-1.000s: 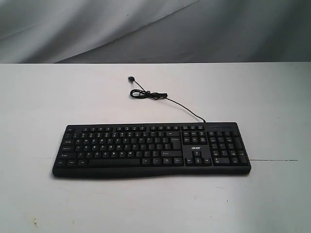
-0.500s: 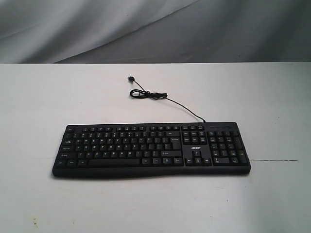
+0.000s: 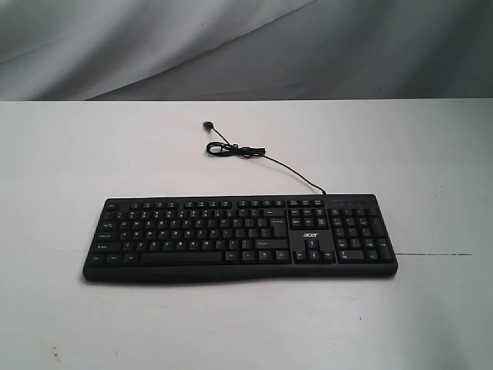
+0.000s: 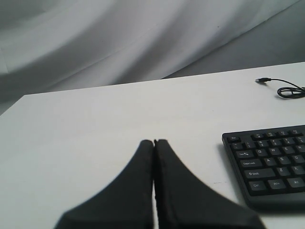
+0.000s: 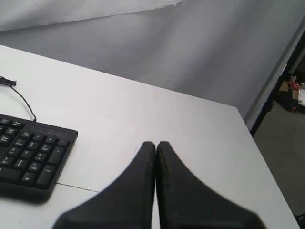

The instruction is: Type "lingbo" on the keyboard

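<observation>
The black keyboard (image 3: 240, 237) lies across the middle of the white table, with its number pad at the right and its thin cable (image 3: 266, 158) trailing toward the back, ending in a plug (image 3: 207, 123). Neither arm shows in the exterior view. In the left wrist view my left gripper (image 4: 154, 141) is shut with nothing in it, hovering over bare table beside the keyboard's left end (image 4: 267, 164). In the right wrist view my right gripper (image 5: 156, 143) is shut and empty, off the keyboard's number-pad end (image 5: 33, 160).
The white table (image 3: 431, 154) has a thin seam line at the right. A grey draped cloth (image 3: 231, 46) hangs behind. In the right wrist view the table's edge (image 5: 248, 131) drops to the floor, with clutter (image 5: 293, 93) beyond.
</observation>
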Robot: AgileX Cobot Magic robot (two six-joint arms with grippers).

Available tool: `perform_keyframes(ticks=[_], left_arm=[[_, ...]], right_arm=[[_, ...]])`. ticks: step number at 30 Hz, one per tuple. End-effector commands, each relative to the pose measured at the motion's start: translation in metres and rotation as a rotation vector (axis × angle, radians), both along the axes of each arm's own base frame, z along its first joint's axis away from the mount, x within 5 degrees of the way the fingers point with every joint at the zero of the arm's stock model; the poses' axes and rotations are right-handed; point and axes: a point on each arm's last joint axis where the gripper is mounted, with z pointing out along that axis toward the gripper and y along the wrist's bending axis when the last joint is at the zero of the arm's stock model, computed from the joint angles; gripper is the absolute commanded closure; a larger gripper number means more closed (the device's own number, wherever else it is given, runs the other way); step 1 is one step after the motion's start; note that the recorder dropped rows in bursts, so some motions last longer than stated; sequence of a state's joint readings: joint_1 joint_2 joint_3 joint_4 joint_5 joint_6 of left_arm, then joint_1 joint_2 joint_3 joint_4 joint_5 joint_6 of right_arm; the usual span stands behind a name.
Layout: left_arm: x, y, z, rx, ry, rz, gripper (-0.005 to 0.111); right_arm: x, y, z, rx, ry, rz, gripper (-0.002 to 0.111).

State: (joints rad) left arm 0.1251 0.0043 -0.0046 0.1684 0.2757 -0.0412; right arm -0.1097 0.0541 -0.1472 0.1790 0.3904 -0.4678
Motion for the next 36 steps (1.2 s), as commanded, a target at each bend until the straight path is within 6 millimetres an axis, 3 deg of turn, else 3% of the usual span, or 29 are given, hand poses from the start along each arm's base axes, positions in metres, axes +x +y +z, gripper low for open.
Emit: perform_keyframes(ticks=[1,16,19,36], left_arm=[[0.0,-0.001,0.0,-0.005,-0.01,-0.008,0.107],[0.0,-0.001,0.0,-0.005,-0.01,-0.008,0.107],[0.0,-0.001,0.0,-0.005,-0.01,-0.008,0.107],[0.0,-0.001,0.0,-0.005,-0.01,-0.008,0.107]], right_arm=[[0.001,-0.001,-0.013,0.0,0.045,-0.005,0.108],[0.003,0.0,-0.035,-0.017,0.1,0.018,0.108],[0.003,0.0,-0.049,-0.07,0.144,0.044,0.108],[0.004,-0.001,-0.047,-0.072,0.118,0.041,0.108]])
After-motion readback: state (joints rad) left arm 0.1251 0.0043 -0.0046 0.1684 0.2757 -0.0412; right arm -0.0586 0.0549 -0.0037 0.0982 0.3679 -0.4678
